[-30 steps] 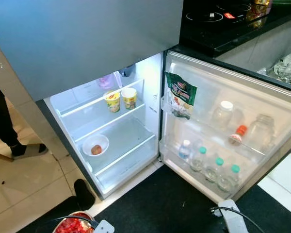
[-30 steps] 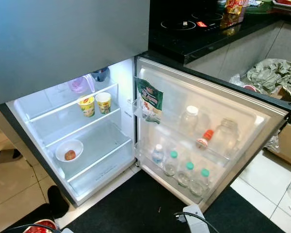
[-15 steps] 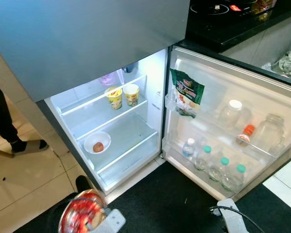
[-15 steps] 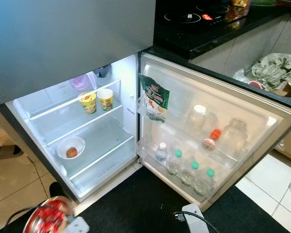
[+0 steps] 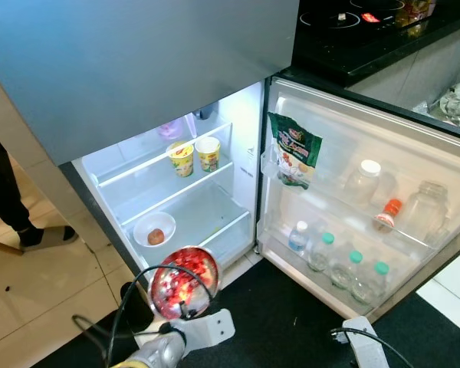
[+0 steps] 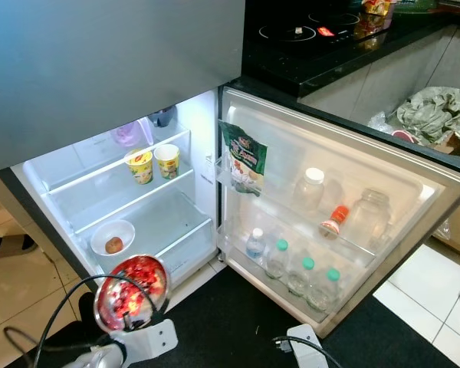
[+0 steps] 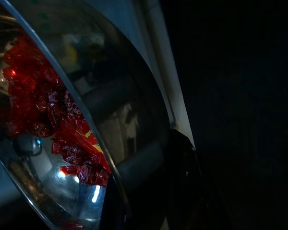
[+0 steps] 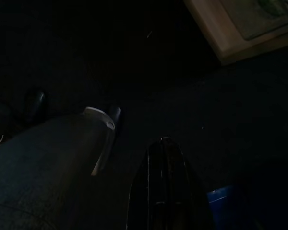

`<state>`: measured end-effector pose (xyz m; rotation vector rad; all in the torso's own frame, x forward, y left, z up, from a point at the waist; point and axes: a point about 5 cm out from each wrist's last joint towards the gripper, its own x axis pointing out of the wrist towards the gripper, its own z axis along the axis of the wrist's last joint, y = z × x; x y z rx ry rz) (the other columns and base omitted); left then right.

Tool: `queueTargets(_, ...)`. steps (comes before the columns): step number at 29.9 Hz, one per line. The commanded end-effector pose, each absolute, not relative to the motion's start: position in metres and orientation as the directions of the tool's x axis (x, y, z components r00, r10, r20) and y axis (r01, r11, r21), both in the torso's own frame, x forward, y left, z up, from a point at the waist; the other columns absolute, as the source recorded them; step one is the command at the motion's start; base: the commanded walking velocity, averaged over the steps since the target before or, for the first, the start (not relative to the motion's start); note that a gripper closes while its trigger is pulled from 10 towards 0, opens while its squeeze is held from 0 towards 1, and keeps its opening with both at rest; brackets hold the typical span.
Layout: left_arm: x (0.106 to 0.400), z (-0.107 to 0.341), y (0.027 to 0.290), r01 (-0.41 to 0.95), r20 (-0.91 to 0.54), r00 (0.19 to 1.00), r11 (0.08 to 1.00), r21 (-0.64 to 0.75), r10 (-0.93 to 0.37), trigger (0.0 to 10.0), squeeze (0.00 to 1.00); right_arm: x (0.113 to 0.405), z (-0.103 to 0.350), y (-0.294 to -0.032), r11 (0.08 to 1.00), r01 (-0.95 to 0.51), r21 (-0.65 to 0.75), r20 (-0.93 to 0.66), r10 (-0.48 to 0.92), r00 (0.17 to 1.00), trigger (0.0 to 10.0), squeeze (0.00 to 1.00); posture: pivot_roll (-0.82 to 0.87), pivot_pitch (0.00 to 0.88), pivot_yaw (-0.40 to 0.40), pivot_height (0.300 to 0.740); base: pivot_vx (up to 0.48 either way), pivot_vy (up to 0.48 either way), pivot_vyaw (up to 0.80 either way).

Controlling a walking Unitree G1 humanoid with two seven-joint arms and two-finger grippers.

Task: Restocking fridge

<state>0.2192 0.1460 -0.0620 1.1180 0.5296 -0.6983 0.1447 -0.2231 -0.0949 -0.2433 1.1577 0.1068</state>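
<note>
The fridge (image 5: 245,176) stands open, its door (image 5: 414,161) swung to the right. My left gripper (image 7: 149,191) is shut on the rim of a steel bowl (image 5: 184,282) full of red wrapped sweets (image 7: 43,110). The bowl is tilted and held up in front of the fridge's lower shelf (image 5: 203,218), just below a white bowl (image 5: 153,228) with one reddish fruit. My right gripper (image 8: 164,187) hangs low over the dark mat, fingers pressed together with nothing in them.
Two yellow cups (image 5: 193,155) stand on the upper shelf. The door holds a green bag (image 5: 293,149), jars (image 5: 425,203) and several green-capped bottles (image 5: 345,268). A person's leg and shoe (image 5: 42,236) are at the left. A black cooktop (image 5: 345,23) sits on the counter at the back right.
My left arm has lifted the bowl of sweets from the bottom edge of the view up and rightward toward the fridge's lower shelf. The right arm has stayed put.
</note>
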Motion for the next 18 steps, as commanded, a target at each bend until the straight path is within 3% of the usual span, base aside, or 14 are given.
queueTargets(1, 0.2199, -0.0620, 0.1435, 0.744, -0.704, 0.667, 0.254, 0.617, -0.243, 10.0, 0.00, 0.1459, -0.0946, -0.2223, 0.973, -0.191, -0.134, -0.912, -0.045, 0.408, 10.0, 0.00, -0.05, 0.000, 0.030, 0.740, 0.000, 0.000, 0.00)
queueTargets(18, 0.2174, -0.0641, 0.1513, 0.745, -0.716, 0.665, 0.262, 0.614, -0.211, 10.0, 0.00, 0.1549, -0.0922, -0.2137, 0.966, -0.239, -0.097, -0.899, 0.018, 0.437, 10.0, 0.00, -0.04, 0.000, 0.037, 0.740, 0.441, 0.000, 0.00)
